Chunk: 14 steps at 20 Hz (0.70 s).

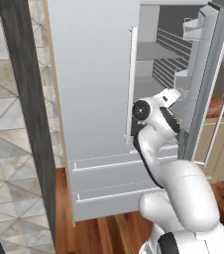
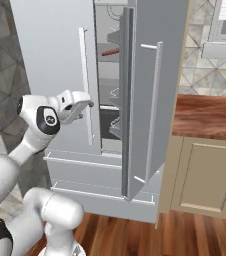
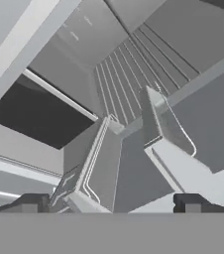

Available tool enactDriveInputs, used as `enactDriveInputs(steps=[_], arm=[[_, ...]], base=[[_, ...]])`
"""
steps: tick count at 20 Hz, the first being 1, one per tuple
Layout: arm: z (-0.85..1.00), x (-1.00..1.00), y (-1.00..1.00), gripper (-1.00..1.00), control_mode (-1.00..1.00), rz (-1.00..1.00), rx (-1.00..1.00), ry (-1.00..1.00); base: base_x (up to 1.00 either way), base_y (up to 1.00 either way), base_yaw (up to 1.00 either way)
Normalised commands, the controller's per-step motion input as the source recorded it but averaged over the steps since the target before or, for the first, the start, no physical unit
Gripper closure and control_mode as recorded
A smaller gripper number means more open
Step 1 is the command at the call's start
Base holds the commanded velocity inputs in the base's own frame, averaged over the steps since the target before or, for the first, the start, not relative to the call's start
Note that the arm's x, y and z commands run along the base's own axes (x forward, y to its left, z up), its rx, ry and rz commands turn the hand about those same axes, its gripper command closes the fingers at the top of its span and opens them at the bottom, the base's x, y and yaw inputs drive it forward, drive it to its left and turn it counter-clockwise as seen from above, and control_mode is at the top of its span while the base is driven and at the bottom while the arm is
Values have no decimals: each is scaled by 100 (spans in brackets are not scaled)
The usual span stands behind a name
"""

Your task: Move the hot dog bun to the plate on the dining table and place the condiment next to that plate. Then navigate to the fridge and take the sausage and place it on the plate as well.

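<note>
Kitchen wood floor, fridge (image 2: 60, 60) door ajar, sausage (image 2: 110, 51) on shelf; claw (image 3: 111, 204) spread, empty.

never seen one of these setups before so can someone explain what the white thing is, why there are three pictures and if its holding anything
The white thing is a robot arm on a base that can drive, in a computer-drawn kitchen. Two pictures come from cameras on that base, behind the arm on either side, so they show the same scene from two angles. The third comes from a camera on the hand, looking along the claw into the fridge.

In front stands a tall silver-grey fridge with one door swung open. Grey shelves and door racks show inside. On an upper shelf lies a small reddish-brown sausage, which the arm is meant to fetch.

The claw is open and holds nothing. It sits at the gap of the open fridge, below the sausage's shelf. To the right is a wooden countertop.
</note>
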Motion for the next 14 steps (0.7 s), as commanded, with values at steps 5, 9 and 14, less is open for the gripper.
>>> enactDriveInputs(steps=[5,9,14], arm=[[1,94,-14,-100,-100,-10,-9,20],[0,64,-51,-100,-100,-11,-9,12],[-8,35,-72,-100,-100,-11,-8,7]], base=[[0,0,0],[0,0,0],[0,0,0]])
